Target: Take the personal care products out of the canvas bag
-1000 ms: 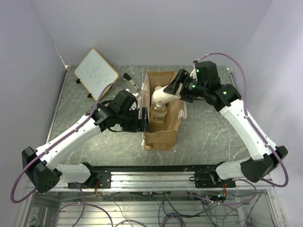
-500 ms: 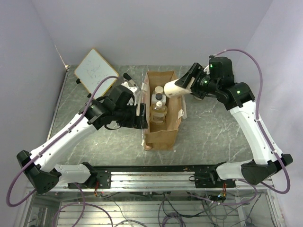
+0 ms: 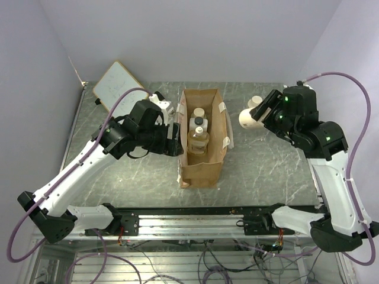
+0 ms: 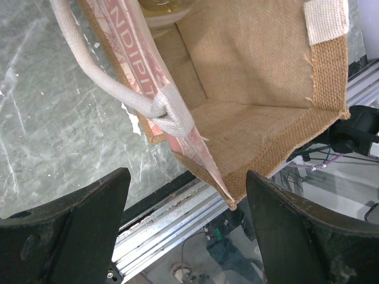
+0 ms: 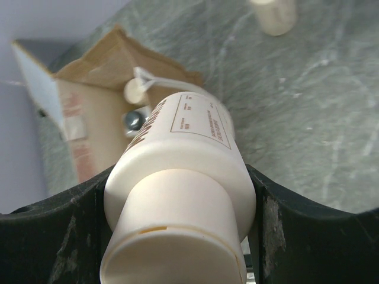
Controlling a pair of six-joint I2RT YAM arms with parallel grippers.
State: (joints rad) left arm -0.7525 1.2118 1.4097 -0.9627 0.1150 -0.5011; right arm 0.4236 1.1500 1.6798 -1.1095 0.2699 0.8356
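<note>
The tan canvas bag (image 3: 202, 160) stands open at the table's middle. Inside it are a cream-capped bottle (image 3: 198, 112), a black-capped bottle (image 3: 198, 122) and an amber bottle (image 3: 198, 142). My right gripper (image 3: 262, 113) is shut on a cream bottle (image 3: 247, 117) and holds it tilted in the air, right of the bag. The right wrist view shows this bottle (image 5: 183, 171) between my fingers (image 5: 177, 242), with the bag (image 5: 89, 124) behind it. My left gripper (image 3: 176, 138) is open beside the bag's left wall. The wall's edge (image 4: 201, 160) and a cream strap (image 4: 106, 77) lie ahead of its jaws (image 4: 186, 236).
Another cream bottle (image 3: 256, 101) stands on the table behind the held one and also shows in the right wrist view (image 5: 273, 15). A wood-framed whiteboard (image 3: 118, 90) lies at the far left. A small black-and-silver tool (image 3: 159, 98) lies near it, partly hidden by my left arm.
My right gripper lifted the cream bottle out of the bag and carried it to the right. My left gripper slid a little toward the far side along the bag's left wall.
</note>
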